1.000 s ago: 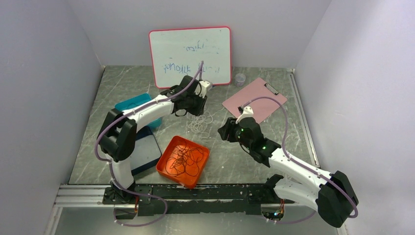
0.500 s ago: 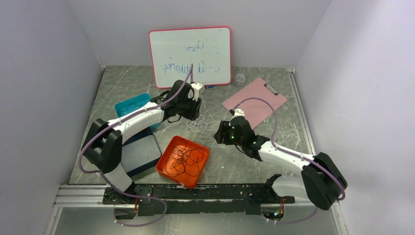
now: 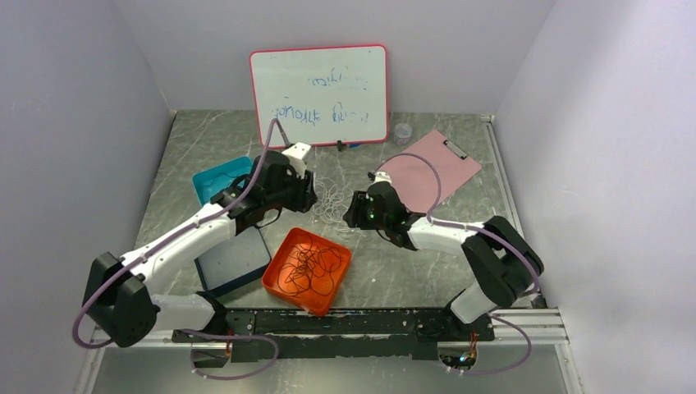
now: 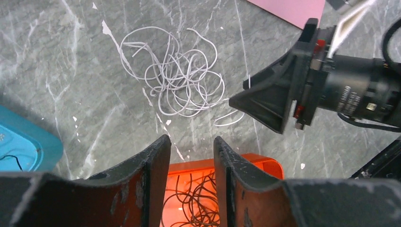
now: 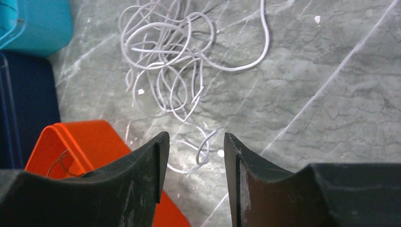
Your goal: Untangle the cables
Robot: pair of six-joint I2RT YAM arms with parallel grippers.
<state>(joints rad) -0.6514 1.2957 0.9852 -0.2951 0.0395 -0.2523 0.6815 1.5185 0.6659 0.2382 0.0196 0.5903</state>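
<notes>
White cables (image 4: 175, 78) lie in one loose tangle on the marble table (image 3: 394, 279), between the two grippers. Black cables (image 3: 310, 267) are heaped in the orange tray (image 3: 280, 256). Left gripper (image 4: 191, 144) and right gripper (image 5: 195, 139) are just beside the tangle, jaws parted, nothing held.

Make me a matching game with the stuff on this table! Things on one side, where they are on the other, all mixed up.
Things:
1. white cables
2. black cables
3. pink clipboard
4. whiteboard

Places:
A. inside the orange tray
B. standing at the back wall
C. loose heap in the middle of the table
D. lying flat near the far right corner

Pairs: 1-C, 2-A, 3-D, 4-B
</notes>
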